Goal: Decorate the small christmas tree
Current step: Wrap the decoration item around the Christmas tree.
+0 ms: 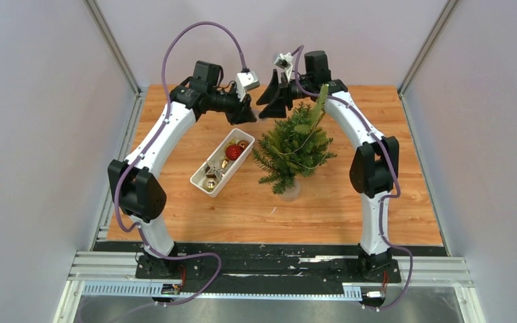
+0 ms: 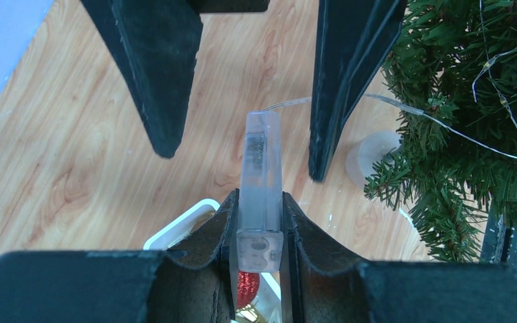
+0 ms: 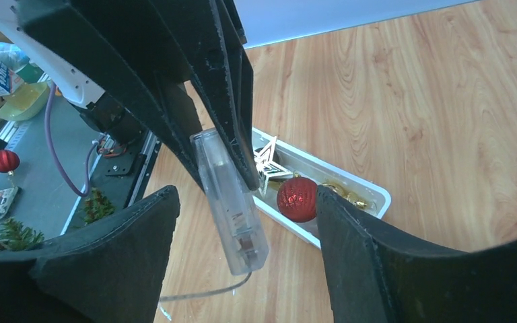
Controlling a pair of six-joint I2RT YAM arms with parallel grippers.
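One small christmas tree [image 2: 471, 101] beside left end effector [image 2: 259, 202]

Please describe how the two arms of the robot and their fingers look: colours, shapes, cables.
The left arm and the right arm have curved white links with black joints. A purple cable runs along each arm. The left fingers and the right fingers are black, flat and tapered, with a rough surface. No markings are readable.

Robot lab cell, grey panel walls [image 1: 33, 134], aluminium rails [image 1: 101, 266], wooden tabletop [image 1: 323, 208]
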